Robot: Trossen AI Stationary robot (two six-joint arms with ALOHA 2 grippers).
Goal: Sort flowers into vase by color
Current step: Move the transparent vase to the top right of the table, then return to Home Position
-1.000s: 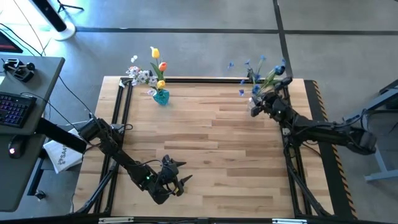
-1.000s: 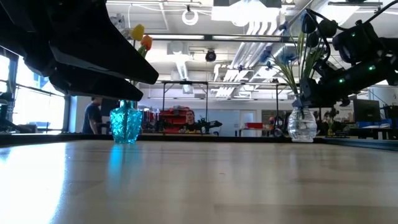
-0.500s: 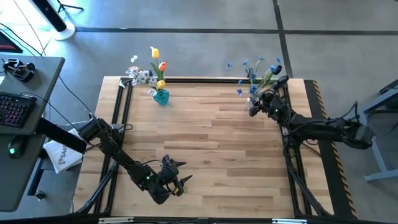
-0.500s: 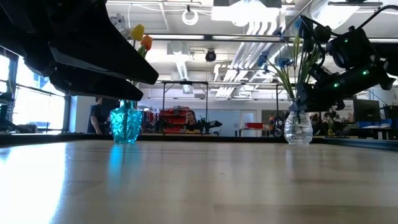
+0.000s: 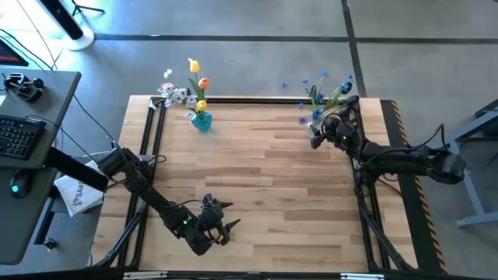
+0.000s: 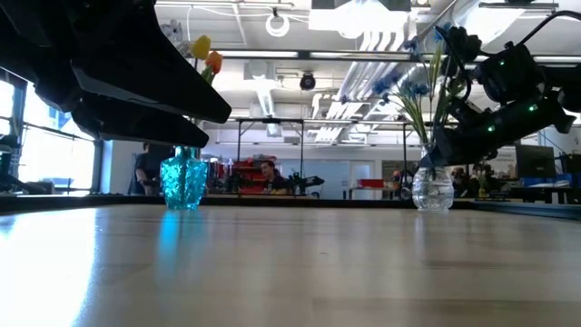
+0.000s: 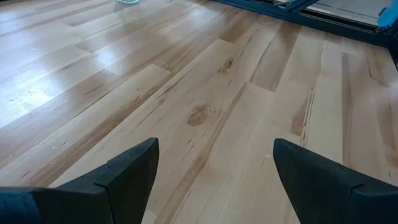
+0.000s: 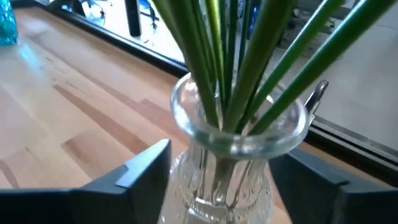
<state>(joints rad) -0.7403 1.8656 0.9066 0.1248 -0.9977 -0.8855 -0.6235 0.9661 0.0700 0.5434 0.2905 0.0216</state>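
Right gripper stands with fingers parted either side of the clear glass vase, not clamping it. Blue flowers stand in that vase, stems rising between the fingers. Left gripper idles, fingers spread, over bare table.

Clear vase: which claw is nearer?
Right. The right claw is right at the clear vase, its fingers on either side of the glass. The left claw waits at the table's near edge, far away.
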